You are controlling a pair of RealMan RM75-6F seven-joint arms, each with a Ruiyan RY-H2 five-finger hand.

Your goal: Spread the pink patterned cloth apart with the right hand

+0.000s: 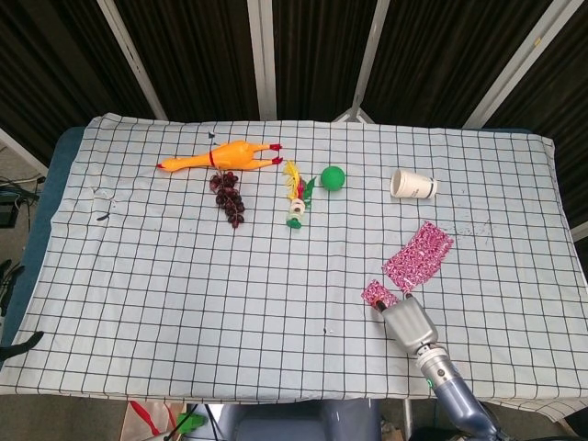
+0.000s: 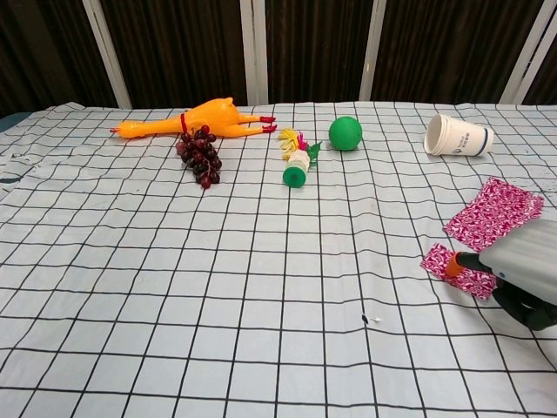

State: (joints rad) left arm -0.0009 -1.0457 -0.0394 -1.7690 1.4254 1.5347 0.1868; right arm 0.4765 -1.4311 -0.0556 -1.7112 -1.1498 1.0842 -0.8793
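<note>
The pink patterned cloth lies at the right of the table in two separated parts. The larger part [image 1: 418, 254] [image 2: 493, 212] lies flat. A smaller part [image 1: 377, 293] [image 2: 439, 260] sits nearer the front, under the fingertips of my right hand [image 1: 409, 323] [image 2: 520, 272]. The hand comes in from the front edge, and its orange-tipped finger [image 2: 453, 265] rests on that smaller part and holds it. A strip of bare tablecloth shows between the two parts. Of my left hand only a fingertip shows, at the left edge of the head view.
A paper cup [image 1: 413, 185] lies on its side behind the cloth. Further left are a green ball [image 1: 332, 177], a small shuttlecock-like toy [image 1: 296, 210], dark grapes [image 1: 229, 196] and a rubber chicken [image 1: 220, 156]. The checked tablecloth [image 1: 184, 303] covers the table.
</note>
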